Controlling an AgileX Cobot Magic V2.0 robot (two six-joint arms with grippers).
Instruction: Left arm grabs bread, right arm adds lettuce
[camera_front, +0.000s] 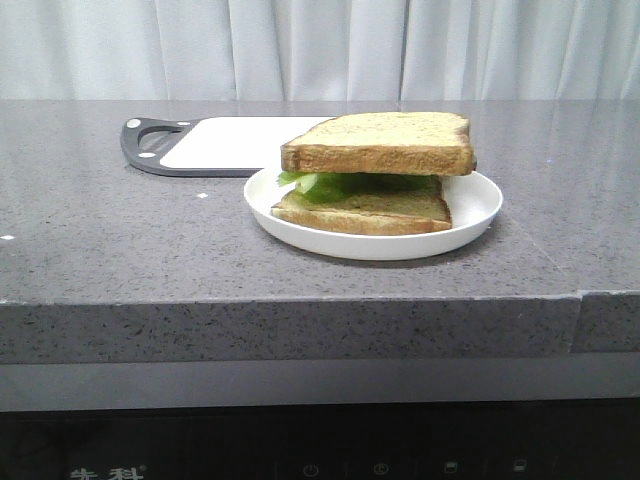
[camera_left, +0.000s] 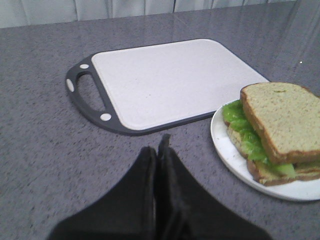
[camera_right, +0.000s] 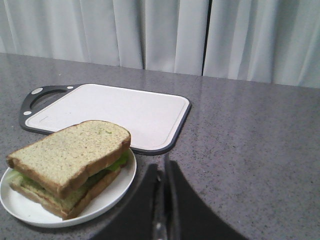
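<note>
Plate (camera_front: 478, 215) glossy white ceramic-looking; table (camera_front: 120, 250) speckled grey stone, matt; bread (camera_front: 385, 142) porous crumb

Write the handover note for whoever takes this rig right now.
Left hand: shut, holding nothing, above bare counter near the cutting board.
Right hand: shut, holding nothing, just off the plate.
The thick bread lies on top of the lettuce, which sits on a thinner slice on the plate.
Done: lettuce added, bread on top; the sandwich looks assembled.
Left: nothing obvious.
</note>
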